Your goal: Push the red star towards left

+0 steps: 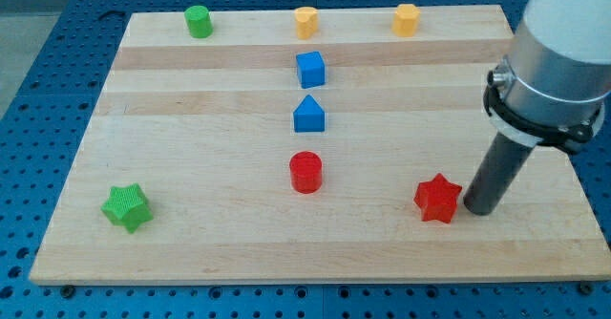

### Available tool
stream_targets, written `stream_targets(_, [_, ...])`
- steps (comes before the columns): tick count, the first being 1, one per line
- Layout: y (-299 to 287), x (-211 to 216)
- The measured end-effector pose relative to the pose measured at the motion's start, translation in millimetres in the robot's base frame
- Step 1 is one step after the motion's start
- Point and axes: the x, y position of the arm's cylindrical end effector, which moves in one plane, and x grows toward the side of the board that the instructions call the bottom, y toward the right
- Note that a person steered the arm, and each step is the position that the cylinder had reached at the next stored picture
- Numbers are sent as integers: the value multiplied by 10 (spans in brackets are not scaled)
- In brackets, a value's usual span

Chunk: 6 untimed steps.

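The red star (437, 199) lies on the wooden board (191, 252) at the view's lower right. My tip (477, 209) stands on the board just to the right of the red star, touching or nearly touching its right side. The dark rod rises up and to the right into the grey and white arm body at the view's upper right.
A red cylinder (305, 172) stands left of the star near the board's middle. Above it are a blue house-shaped block (308, 115) and a blue cube (310, 69). A green star (127, 207) lies lower left. A green cylinder (198, 21) and two yellow blocks (305, 22) (406, 19) line the top edge.
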Motion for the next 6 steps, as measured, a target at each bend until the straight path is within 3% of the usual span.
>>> stream_targets(1, [-101, -162])
stream_targets(2, [-437, -31])
stream_targets(5, [-1756, 124])
stream_targets(6, [-1803, 124])
